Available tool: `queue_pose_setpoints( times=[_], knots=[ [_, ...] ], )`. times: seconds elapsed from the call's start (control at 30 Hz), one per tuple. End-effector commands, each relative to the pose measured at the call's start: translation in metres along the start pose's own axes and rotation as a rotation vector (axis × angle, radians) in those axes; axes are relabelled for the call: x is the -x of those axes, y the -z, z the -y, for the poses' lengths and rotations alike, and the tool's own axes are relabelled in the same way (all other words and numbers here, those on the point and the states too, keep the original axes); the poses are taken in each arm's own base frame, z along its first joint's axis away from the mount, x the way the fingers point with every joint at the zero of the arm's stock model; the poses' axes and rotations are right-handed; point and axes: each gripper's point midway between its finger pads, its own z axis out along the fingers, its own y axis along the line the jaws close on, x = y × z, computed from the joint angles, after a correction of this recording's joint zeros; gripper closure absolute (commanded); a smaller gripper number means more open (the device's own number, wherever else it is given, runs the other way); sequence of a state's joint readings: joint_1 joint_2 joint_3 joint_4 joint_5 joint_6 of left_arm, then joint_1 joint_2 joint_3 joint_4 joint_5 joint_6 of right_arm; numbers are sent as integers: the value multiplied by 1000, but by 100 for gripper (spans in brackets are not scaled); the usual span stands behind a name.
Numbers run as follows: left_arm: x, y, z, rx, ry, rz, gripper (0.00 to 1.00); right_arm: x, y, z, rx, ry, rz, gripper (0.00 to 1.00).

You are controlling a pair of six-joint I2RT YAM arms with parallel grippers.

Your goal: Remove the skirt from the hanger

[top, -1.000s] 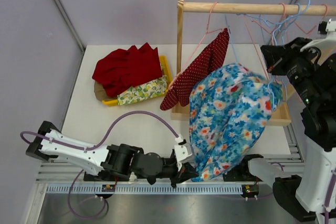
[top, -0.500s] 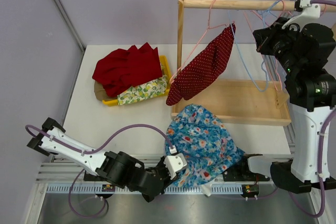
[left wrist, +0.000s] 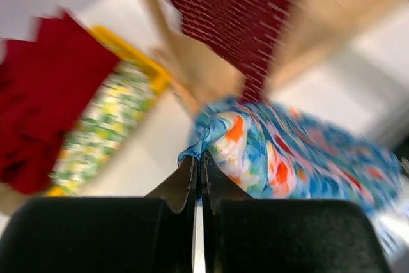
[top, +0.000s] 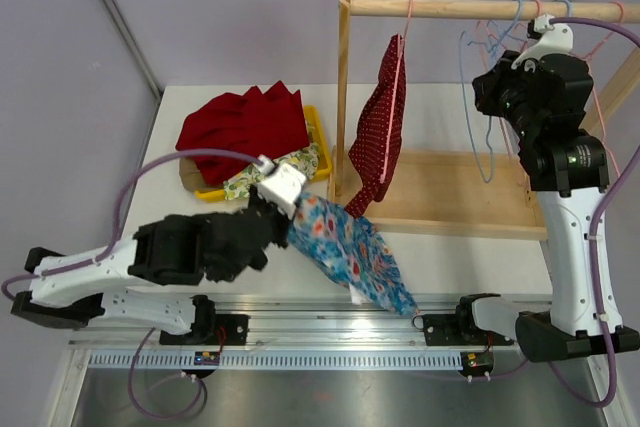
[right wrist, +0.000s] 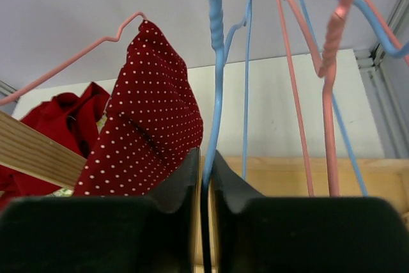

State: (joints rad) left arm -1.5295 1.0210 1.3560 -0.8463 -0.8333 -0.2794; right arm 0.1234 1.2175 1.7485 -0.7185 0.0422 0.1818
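The blue floral skirt [top: 347,253] is off its hanger and hangs from my left gripper above the table in front of the wooden rack. My left gripper [top: 288,213] is shut on the skirt's upper left edge. In the left wrist view the jaws [left wrist: 199,159] pinch a fold of the skirt [left wrist: 287,158]. My right gripper [top: 480,97] is up near the rod, opening slightly around the bare blue wire hanger [top: 486,162]. In the right wrist view the jaws [right wrist: 203,158] are still around that hanger's wire [right wrist: 215,87].
A red polka-dot garment [top: 382,137] hangs on a pink hanger from the wooden rod [top: 450,11]. Several bare pink and blue hangers hang at the rod's right end. The rack's wooden base tray [top: 450,197] sits below. A yellow tray [top: 318,129] holds red and floral clothes at the back left.
The skirt has slid off the blue hanger. My left gripper pulled it down, then up and left over the table. My right gripper lowered the bare hanger a little.
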Motion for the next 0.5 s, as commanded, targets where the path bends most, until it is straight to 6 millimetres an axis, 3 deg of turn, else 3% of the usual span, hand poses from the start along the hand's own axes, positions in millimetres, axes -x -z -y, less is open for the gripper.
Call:
queue_pose_setpoints(
  times=[0.0, 0.03, 0.07, 0.1, 0.13, 0.17, 0.2, 0.27, 0.33, 0.43, 0.47],
  knots=[
    [82, 16, -96, 227, -2, 213, 100, 10, 12, 3, -12, -2, 52, 69],
    [94, 15, -115, 269, -33, 241, 100, 7, 12, 4, -16, -3, 45, 53],
    [110, 13, -131, 306, -2, 284, 100, 7, 13, 4, -18, -8, 47, 20],
    [124, 1, -164, 362, 15, 292, 100, 8, 17, 6, -30, -12, 57, 11],
    [131, -6, -179, 380, 47, 296, 100, 8, 19, 8, -37, -21, 60, 5],
    [138, -13, -194, 400, 64, 303, 100, 9, 21, 8, -40, -28, 66, 1],
    [144, -33, -222, 439, 75, 282, 100, 13, 28, 8, -41, -35, 85, 1],
    [151, -46, -260, 505, 106, 283, 100, 18, 39, 4, -17, -46, 108, 1],
    [168, -69, -288, 516, 169, 295, 100, 24, 49, -2, 13, -63, 132, 0],
    [167, -90, -320, 489, 267, 281, 100, 40, 71, -15, 88, -77, 200, 1],
    [160, -107, -327, 482, 275, 259, 100, 47, 82, -18, 104, -78, 232, 1]
  ],
)
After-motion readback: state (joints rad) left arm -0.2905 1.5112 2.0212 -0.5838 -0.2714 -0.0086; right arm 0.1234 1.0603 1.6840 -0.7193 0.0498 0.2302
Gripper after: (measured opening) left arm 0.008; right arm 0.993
